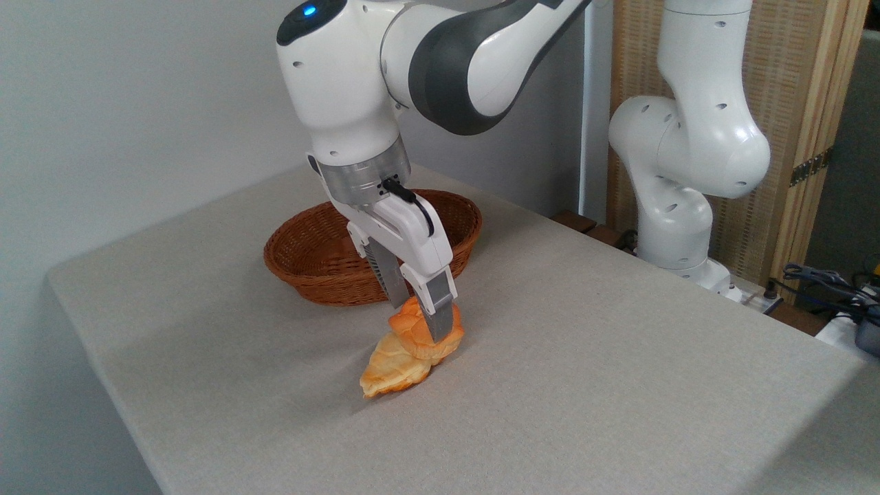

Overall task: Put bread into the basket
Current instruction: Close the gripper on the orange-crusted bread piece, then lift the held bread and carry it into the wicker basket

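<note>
Fingers (440, 323) round bread (421, 337), mid-table (619, 344).

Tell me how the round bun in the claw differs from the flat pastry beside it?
The bun is round, lobed and deeper orange; the pastry is flat, long, pointed and paler. The claw has its fingers on either side of the bun, while the pastry lies free on the table. The bun sits higher, partly over the pastry. Both are golden baked goods outside the basket.
</note>
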`<action>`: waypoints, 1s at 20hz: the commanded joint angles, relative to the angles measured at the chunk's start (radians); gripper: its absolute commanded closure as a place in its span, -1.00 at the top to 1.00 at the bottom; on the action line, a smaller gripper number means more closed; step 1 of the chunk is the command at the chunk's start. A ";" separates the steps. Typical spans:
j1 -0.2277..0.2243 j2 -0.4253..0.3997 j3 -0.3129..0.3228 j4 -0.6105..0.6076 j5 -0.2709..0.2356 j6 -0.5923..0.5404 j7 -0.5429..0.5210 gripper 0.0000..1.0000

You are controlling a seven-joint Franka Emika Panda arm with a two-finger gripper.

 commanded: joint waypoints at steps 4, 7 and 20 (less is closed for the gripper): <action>-0.005 -0.014 0.004 -0.021 0.017 0.019 0.031 0.78; -0.007 -0.014 0.003 -0.023 0.017 0.019 0.034 0.13; -0.007 -0.022 0.003 -0.014 0.017 0.006 0.036 0.03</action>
